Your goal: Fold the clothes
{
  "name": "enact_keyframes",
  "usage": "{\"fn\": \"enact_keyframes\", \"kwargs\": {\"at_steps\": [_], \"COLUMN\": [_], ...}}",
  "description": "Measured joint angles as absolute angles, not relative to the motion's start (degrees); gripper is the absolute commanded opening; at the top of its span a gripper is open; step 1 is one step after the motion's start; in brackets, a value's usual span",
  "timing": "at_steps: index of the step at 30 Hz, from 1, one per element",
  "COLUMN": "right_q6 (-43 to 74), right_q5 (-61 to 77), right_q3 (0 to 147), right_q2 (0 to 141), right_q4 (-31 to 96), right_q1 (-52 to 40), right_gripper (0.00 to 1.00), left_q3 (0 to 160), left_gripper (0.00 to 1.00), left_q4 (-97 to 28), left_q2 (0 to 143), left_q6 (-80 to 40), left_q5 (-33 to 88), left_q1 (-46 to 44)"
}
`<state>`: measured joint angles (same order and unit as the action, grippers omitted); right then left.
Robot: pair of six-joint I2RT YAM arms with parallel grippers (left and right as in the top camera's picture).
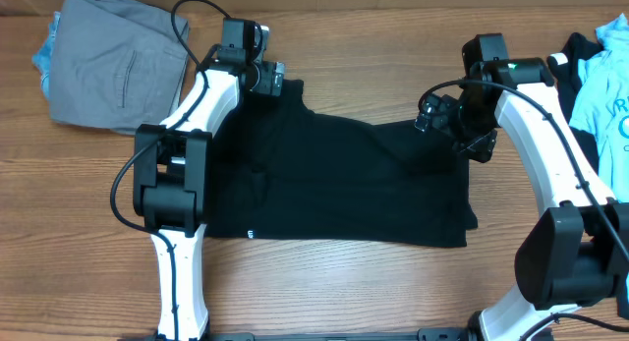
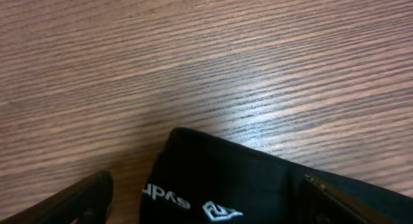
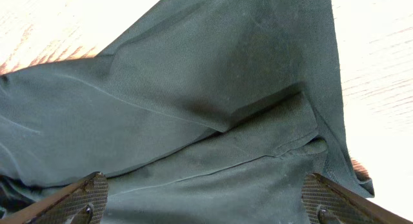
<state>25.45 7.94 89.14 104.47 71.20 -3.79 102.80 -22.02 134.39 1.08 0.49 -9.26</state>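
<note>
A black T-shirt (image 1: pixel 334 189) lies partly folded across the middle of the wooden table. My left gripper (image 1: pixel 278 83) is open over its far left corner; in the left wrist view the shirt's edge with white lettering (image 2: pixel 213 185) lies between the spread fingers (image 2: pixel 206 208). My right gripper (image 1: pixel 454 135) is open over the shirt's far right part. In the right wrist view creased dark fabric (image 3: pixel 213 101) fills the frame between the wide-open fingers (image 3: pixel 206 201). Neither gripper holds the cloth.
Folded grey trousers (image 1: pixel 118 56) lie at the far left over a bit of blue cloth (image 1: pixel 41 58). A light blue shirt (image 1: pixel 611 85) and dark clothes (image 1: pixel 580 51) lie at the far right edge. Bare wood (image 1: pixel 373 292) runs along the front.
</note>
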Motion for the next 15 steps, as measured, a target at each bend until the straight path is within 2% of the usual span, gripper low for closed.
{"fn": "enact_keyframes", "kwargs": {"at_steps": [2, 9, 11, 15], "right_q6": [25.45, 25.43, 25.45, 25.45], "right_q5": [7.84, 7.44, 7.4, 7.18], "right_q3": [89.14, 89.14, 89.14, 89.14], "right_q2": [104.47, 104.47, 104.47, 104.47], "right_q4": [71.2, 71.13, 71.09, 71.05], "right_q1": [-3.79, -3.79, -3.79, -3.79], "right_gripper": [1.0, 1.0, 1.0, 1.0], "left_q3": [102.87, 103.18, 103.35, 103.39], "left_gripper": [0.95, 0.94, 0.89, 0.73], "left_q4": [-21.23, -20.05, -19.79, -19.35], "left_q2": [134.74, 135.7, 136.14, 136.97], "left_q6": [1.17, 1.5, 1.48, 1.5], "left_q5": [0.27, 0.12, 0.14, 0.21], "left_q1": [-9.21, -8.73, -8.51, -8.47]}}
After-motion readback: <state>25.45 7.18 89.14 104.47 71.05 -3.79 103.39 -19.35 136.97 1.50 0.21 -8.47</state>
